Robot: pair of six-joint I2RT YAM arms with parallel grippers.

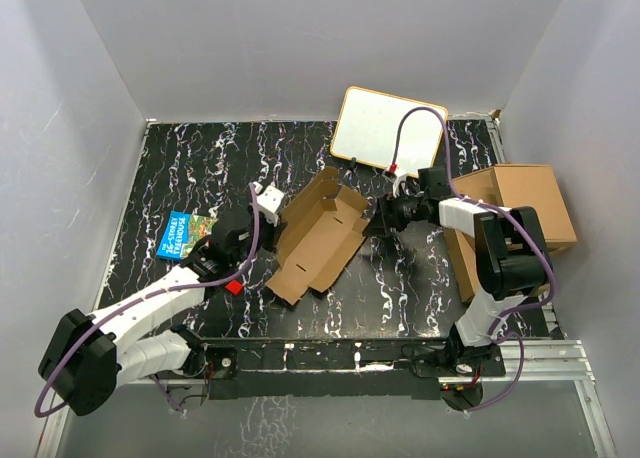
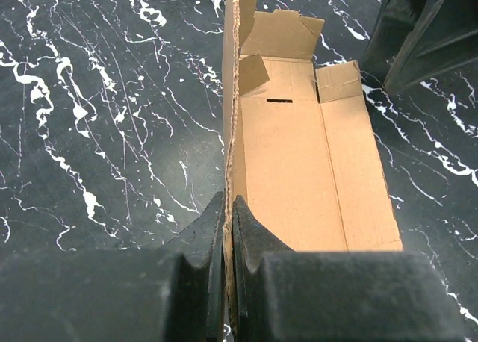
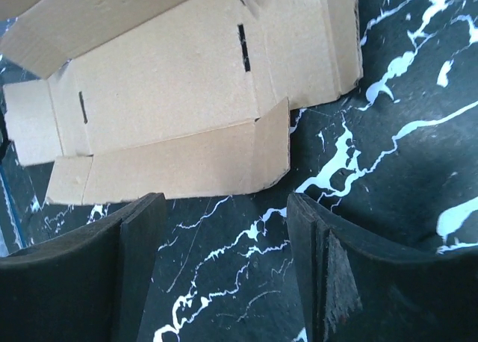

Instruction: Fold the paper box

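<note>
The paper box (image 1: 318, 236) is a brown corrugated die-cut piece, partly folded, lying mid-table. My left gripper (image 1: 268, 200) is shut on its raised left side wall; the left wrist view shows the wall's edge (image 2: 230, 133) pinched between my fingers (image 2: 228, 207), with the box floor (image 2: 299, 170) to the right. My right gripper (image 1: 383, 220) is open and empty, just right of the box. In the right wrist view the box (image 3: 172, 81) lies beyond my open gripper (image 3: 226, 207), its near flap (image 3: 187, 163) low against the table.
A blue picture book (image 1: 184, 232) lies at the left. A small red block (image 1: 234, 287) sits near the left arm. A white board (image 1: 382, 128) lies at the back. A larger brown cardboard box (image 1: 515, 223) stands at the right, beside the right arm.
</note>
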